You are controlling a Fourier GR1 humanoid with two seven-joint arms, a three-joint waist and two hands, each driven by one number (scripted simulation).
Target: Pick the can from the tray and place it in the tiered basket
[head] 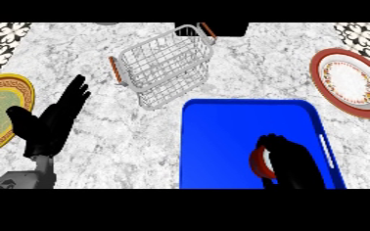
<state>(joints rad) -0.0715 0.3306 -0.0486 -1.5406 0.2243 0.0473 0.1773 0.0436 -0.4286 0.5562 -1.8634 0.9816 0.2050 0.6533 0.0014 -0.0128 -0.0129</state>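
Note:
A red can [258, 160] with a pale top lies on the blue tray [224, 137] near its lower right part. My right hand [291, 162] is curled round the can and hides most of it. The white wire tiered basket [165, 66] with orange handles stands beyond the tray, up and to the left, with nothing visible inside. My left hand [52, 120] rests open at the left, fingers straight and pointing up, apart from everything.
A red-rimmed white plate [348, 80] lies at the right edge. A yellow-rimmed plate [10, 105] shows at the left edge beside my left hand. The counter [130, 137] is grey marble, with patterned tiles at its far corners.

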